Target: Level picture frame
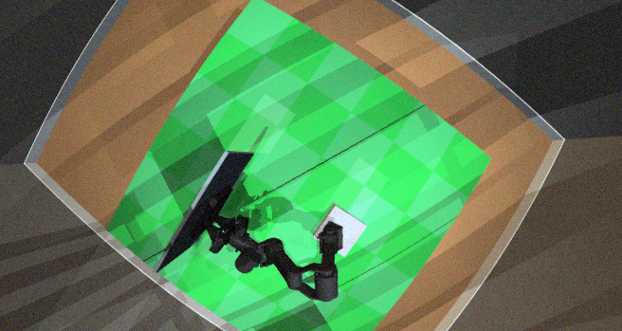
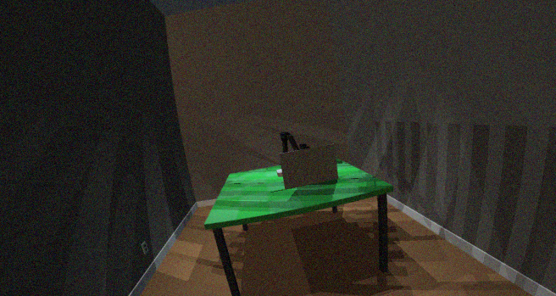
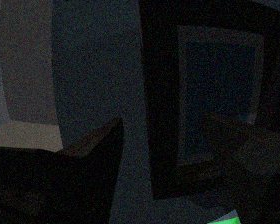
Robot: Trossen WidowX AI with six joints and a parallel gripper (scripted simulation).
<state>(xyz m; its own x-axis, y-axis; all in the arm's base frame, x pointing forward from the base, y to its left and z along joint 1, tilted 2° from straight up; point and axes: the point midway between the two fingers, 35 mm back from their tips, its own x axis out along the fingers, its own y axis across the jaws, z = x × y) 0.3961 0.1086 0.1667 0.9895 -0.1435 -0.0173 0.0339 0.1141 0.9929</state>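
The picture frame (image 3: 157, 96) is dark with a bluish inner picture and hangs on a grey wall panel (image 3: 91, 43) (image 1: 209, 198) that stands on the green table (image 1: 332, 122) (image 2: 263, 194). It fills about the right half of the wrist view, close in front of the camera. My gripper (image 3: 163, 120) (image 1: 215, 227) is up against the panel's face with its fingers apart, one dark finger left of the frame and the other in front of its lower right part. I cannot see either finger pressing on the frame. The exterior view shows only the panel's brown back (image 2: 308, 166), with the arm (image 2: 288, 141) behind it. The screw and the notched strip are hidden.
The arm's base stands on a white plate (image 1: 353, 227) near the middle of the table. The table stands on a wooden floor (image 1: 118, 75) in a dim room with dark walls. The panel is close to the table's left edge.
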